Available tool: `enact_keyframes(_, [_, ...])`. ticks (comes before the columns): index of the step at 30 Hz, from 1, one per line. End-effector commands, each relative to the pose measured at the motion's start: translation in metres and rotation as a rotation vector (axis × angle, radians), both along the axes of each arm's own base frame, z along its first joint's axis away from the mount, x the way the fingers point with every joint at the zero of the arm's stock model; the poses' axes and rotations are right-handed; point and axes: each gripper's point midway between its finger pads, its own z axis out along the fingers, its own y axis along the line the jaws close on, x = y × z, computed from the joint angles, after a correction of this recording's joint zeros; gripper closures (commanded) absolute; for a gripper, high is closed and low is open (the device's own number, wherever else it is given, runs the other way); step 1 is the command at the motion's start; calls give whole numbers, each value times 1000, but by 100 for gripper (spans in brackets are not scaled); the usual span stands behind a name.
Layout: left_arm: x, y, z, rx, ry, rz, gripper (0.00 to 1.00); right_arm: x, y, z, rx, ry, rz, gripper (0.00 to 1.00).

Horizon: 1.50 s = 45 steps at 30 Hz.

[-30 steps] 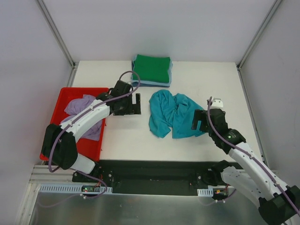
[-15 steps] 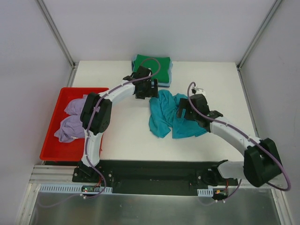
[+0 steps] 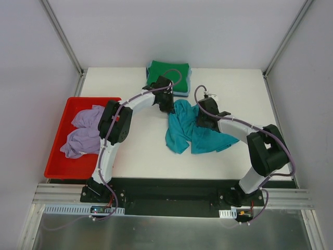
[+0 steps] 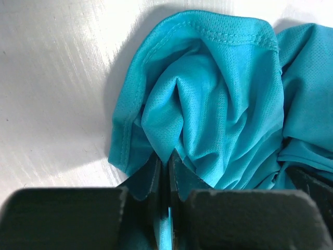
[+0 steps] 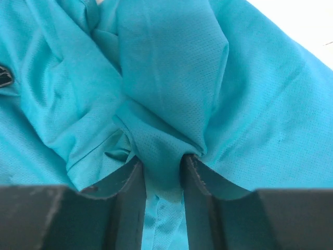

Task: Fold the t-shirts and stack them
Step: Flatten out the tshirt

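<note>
A crumpled teal t-shirt (image 3: 188,133) lies mid-table. My left gripper (image 3: 167,104) sits at its far left edge, and the left wrist view shows that gripper (image 4: 164,156) shut on a thin fold of the teal cloth (image 4: 218,94). My right gripper (image 3: 203,117) is on the shirt's far middle. In the right wrist view it (image 5: 160,162) is closing on a thicker bunch of the teal fabric (image 5: 171,67). A folded stack with a green t-shirt (image 3: 167,76) on top and light blue beneath stands at the back. Lavender t-shirts (image 3: 83,136) lie in the tray.
The red plastic tray (image 3: 67,110) stands at the table's left edge. Both arms arch over the middle of the white table (image 3: 135,151), with the left arm passing close to the tray. Grey walls enclose the back and sides.
Both arms swung in from the sides to the teal shirt's far edge. Both grippers were open a second ago; the left has shut on a fold of the cloth, and the right is still closing on another.
</note>
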Motion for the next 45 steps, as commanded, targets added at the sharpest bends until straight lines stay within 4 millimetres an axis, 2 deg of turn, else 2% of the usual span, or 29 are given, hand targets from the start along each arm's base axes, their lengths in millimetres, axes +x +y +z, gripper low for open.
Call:
enact_keyframes(1, [2, -1, 21, -18, -34, 0, 100, 13, -5, 17, -1, -57, -51, 77])
enact_keyframes(4, [-4, 8, 43, -10, -86, -2, 100, 7, -13, 44, -11, -117, -29, 89])
enact_keyframes(5, [-6, 14, 59, -1, -125, 7, 100, 4, -20, 57, -31, -141, -29, 91])
enact_keyframes(6, [-10, 22, 73, 12, -162, 16, 100, -1, -31, 79, -53, -186, -36, 93])
enact_keyframes(8, [-19, 42, 99, 43, -238, 48, 100, -15, -53, 112, -94, -243, -64, 95])
enact_keyframes(10, [-31, 56, 133, 37, -325, 68, 100, -30, -68, 150, -106, -321, -61, 96])
enact_keyframes(12, [-50, 70, 175, 5, -426, 72, 100, -48, -78, 185, -99, -376, -38, 99])
enact_keyframes(16, [-95, 94, 253, -64, -635, 77, 100, -86, -84, 259, -34, -522, 65, 99])
enact_keyframes(18, [-121, 106, 286, -107, -732, 70, 100, -106, -86, 295, -6, -590, 120, 99])
enact_keyframes(20, [-151, 120, 324, -178, -830, 79, 100, -129, -86, 326, 37, -643, 179, 99])
enact_keyframes(22, [-180, 130, 353, -257, -907, 59, 100, -153, -79, 351, 87, -679, 274, 99])
enact_keyframes(26, [-233, 132, 396, -416, -1010, -58, 100, -201, -59, 392, 218, -737, 474, 99])
enact_keyframes(29, [-251, 134, 413, -475, -1039, -93, 100, -214, -58, 406, 251, -742, 500, 99])
enact_keyframes(32, [-245, 135, 409, -468, -1016, -60, 100, -200, -74, 406, 197, -718, 385, 100])
enact_keyframes(33, [-238, 135, 402, -454, -994, -30, 100, -187, -83, 402, 152, -706, 313, 99])
enact_keyframes(35, [-216, 135, 378, -402, -915, 60, 100, -160, -96, 385, 60, -647, 200, 99])
enact_keyframes(37, [-187, 139, 337, -305, -800, 180, 100, -128, -108, 358, -61, -558, 93, 99])
enact_keyframes(39, [-161, 146, 286, -176, -664, 312, 100, -94, -113, 318, -163, -426, 34, 97])
enact_keyframes(40, [-147, 148, 258, -101, -604, 359, 97, -75, -112, 291, -195, -345, 36, 96])
enact_keyframes(42, [-117, 147, 200, 48, -484, 411, 87, -30, -107, 233, -230, -224, 54, 96])
enact_keyframes(43, [-103, 146, 173, 112, -420, 413, 73, -9, -104, 203, -240, -178, 71, 91])
enact_keyframes(44, [-91, 144, 154, 144, -355, 407, 50, 13, -105, 183, -226, -160, 48, 87])
enact_keyframes(45, [-80, 140, 134, 169, -274, 397, 35, 34, -102, 164, -208, -132, 40, 87])
